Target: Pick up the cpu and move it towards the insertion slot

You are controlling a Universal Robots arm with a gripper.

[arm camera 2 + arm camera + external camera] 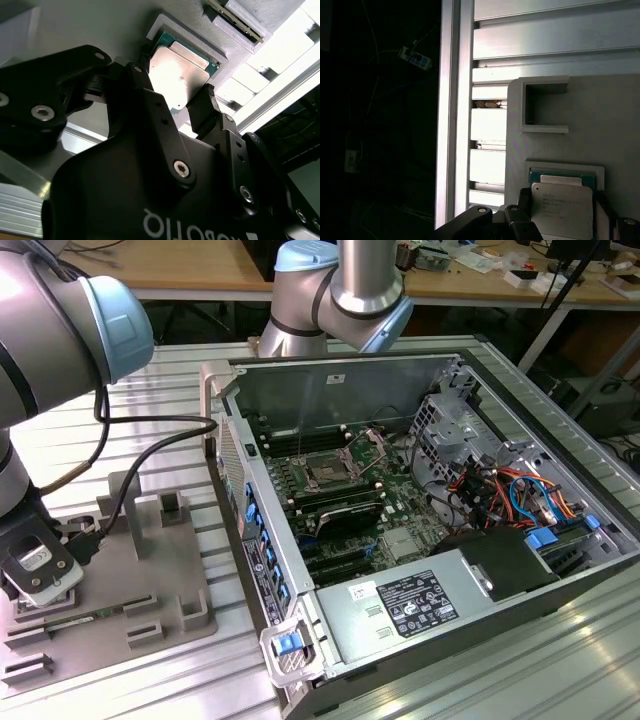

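In both wrist views the cpu (562, 205) (177, 67), a silvery square with a thin green border, lies in its pocket of the grey tray (600, 120). My gripper (562, 200) (175, 80) straddles it, with a black finger against each of two opposite edges, shut on it. In the exterior view the gripper (38, 575) hangs low over the tray (170, 570) at the exterior view's left, covering the chip. The insertion slot (328, 472), a dark square socket with a shiny frame, sits on the green board inside the open computer case, near the exterior view's middle.
The case's upright side wall (245, 510) stands between the tray and the board. A black cable (150, 430) runs from the arm across the tray. The power supply (410, 600) and drive cage (450, 420) flank the board. The ribbed metal table's edge rail (447, 100) lies close to the tray.
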